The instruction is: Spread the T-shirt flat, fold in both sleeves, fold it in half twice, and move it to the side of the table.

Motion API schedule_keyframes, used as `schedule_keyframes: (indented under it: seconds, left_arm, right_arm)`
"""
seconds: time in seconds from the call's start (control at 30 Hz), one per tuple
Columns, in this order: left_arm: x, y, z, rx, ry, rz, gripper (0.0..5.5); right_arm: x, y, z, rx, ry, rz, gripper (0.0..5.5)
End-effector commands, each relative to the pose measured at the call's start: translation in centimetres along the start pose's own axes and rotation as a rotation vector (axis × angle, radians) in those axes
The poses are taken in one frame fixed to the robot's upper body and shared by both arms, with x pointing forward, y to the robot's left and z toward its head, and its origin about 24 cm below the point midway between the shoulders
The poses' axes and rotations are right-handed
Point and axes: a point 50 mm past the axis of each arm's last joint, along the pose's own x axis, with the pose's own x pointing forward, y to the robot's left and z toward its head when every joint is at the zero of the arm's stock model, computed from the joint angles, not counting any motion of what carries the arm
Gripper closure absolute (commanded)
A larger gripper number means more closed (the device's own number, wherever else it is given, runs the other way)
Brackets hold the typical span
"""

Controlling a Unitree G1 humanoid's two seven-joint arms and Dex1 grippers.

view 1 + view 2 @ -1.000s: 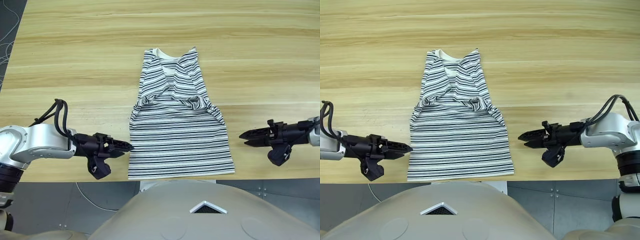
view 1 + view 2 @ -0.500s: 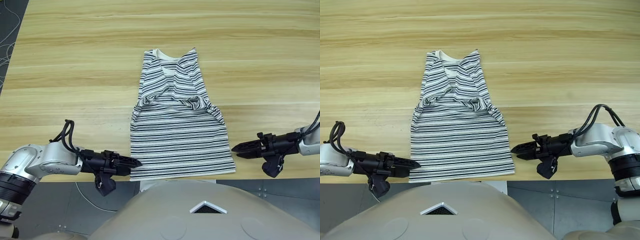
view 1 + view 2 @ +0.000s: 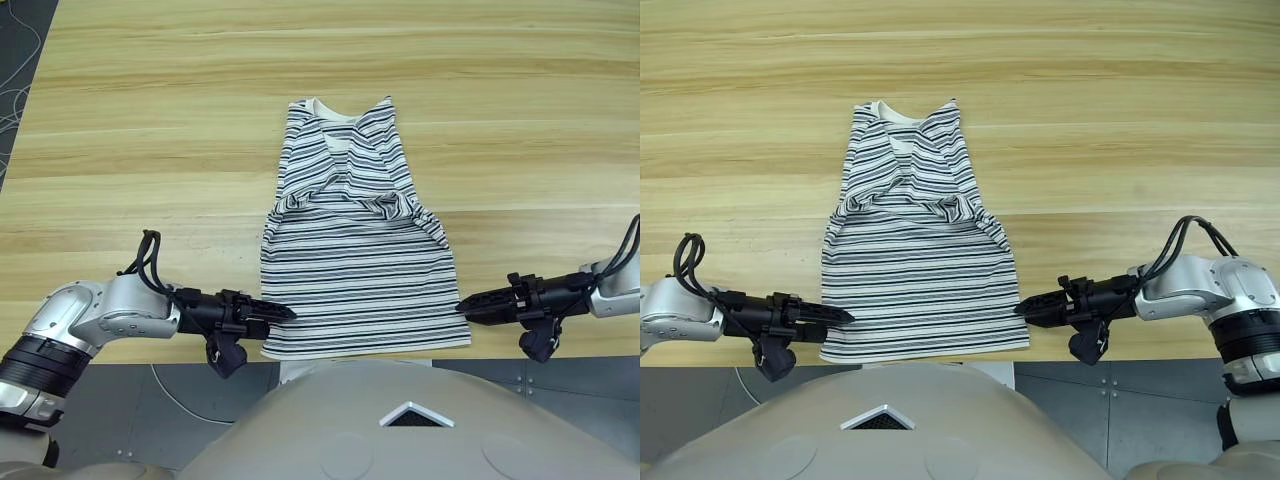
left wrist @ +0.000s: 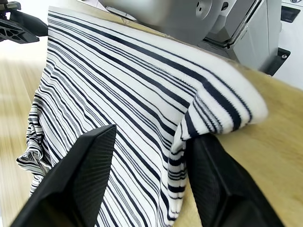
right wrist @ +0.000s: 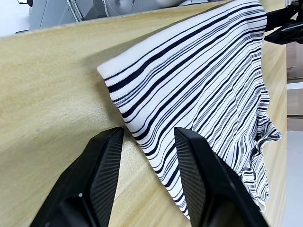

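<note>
A black-and-white striped T-shirt (image 3: pixel 355 270) lies on the wooden table (image 3: pixel 150 120), collar far, hem along the front edge, both sleeves tucked in with a bunched fold across its middle. My left gripper (image 3: pixel 285 312) is at the hem's left corner. In the left wrist view it is open, and the raised hem corner (image 4: pixel 222 106) sits between its fingers (image 4: pixel 90 179). My right gripper (image 3: pixel 462 308) is at the hem's right corner, low over the table. It is open too, its fingers (image 5: pixel 102 179) flanking the shirt's side edge (image 5: pixel 156 94).
The table's front edge (image 3: pixel 120 355) runs just below both grippers, with grey floor beyond it. Bare wood extends widely to the left, right and far side of the shirt. Cables (image 3: pixel 15 70) lie on the floor past the table's left end.
Both arms have come inward and nearer the front edge. The left gripper went from the shirt's left edge to its hem corner, and the right gripper closed in on the right corner.
</note>
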Motion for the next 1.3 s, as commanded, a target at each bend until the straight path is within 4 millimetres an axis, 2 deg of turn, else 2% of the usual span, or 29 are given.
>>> schedule_keyframes:
  seconds: [0.03, 0.33, 0.4, 0.63, 0.77, 0.97, 1.07, 1.1, 1.13, 1.2, 1.23, 1.3]
  left_arm:
    - [0.4, -0.5, 0.0, -0.013, -0.002, -0.031, 2.95]
    - [0.7, -0.1, -0.2, 0.016, 0.020, -0.014, 2.95]
    - [0.7, -0.1, -0.4, 0.020, 0.034, -0.022, 3.23]
    - [0.7, 0.3, -0.5, 0.027, 0.037, -0.007, 4.61]
    - [0.4, 0.5, -0.5, 0.026, 0.039, -0.010, 5.31]
    - [0.4, 0.6, -0.6, 0.007, 0.046, -0.025, 5.37]
    - [0.5, 1.7, -1.5, -0.016, 0.084, 0.044, 5.37]
    - [0.5, 2.5, -2.8, -0.048, 0.129, 0.056, 5.37]
    - [0.4, 3.6, -4.6, -0.118, 0.193, 0.070, 5.37]
    - [0.0, 5.6, -7.1, -0.416, 0.247, 0.058, 5.37]
    - [-0.3, 6.4, -7.2, -0.515, 0.202, 0.024, 5.37]
    - [-1.2, 7.7, -6.6, -0.562, 0.089, -0.046, 5.37]
  right_arm:
    - [2.2, 2.4, 0.3, 0.058, -0.034, 0.119, 3.53]
    - [3.5, 3.2, 0.3, 0.028, -0.017, 0.161, 3.53]
    - [3.3, 3.7, 0.1, 0.040, -0.005, 0.199, 3.81]
    - [3.4, 4.5, 0.0, 0.031, 0.000, 0.221, 5.39]
    - [3.4, 4.4, -0.1, 0.020, 0.004, 0.211, 5.40]
    - [3.3, 3.9, -0.4, 0.021, 0.013, 0.182, 5.40]
    - [3.1, 2.6, -1.2, 0.067, 0.039, 0.109, 5.40]
    - [3.3, 1.4, -1.9, 0.109, 0.063, 0.078, 5.40]
    - [3.5, -0.3, -2.8, 0.178, 0.095, 0.062, 5.40]
    - [3.3, -4.1, -4.2, 0.387, 0.087, 0.044, 5.40]
    - [3.0, -6.0, -4.5, 0.493, 0.036, 0.029, 5.40]
    - [2.0, -9.0, -4.3, 0.636, -0.099, 0.016, 5.40]
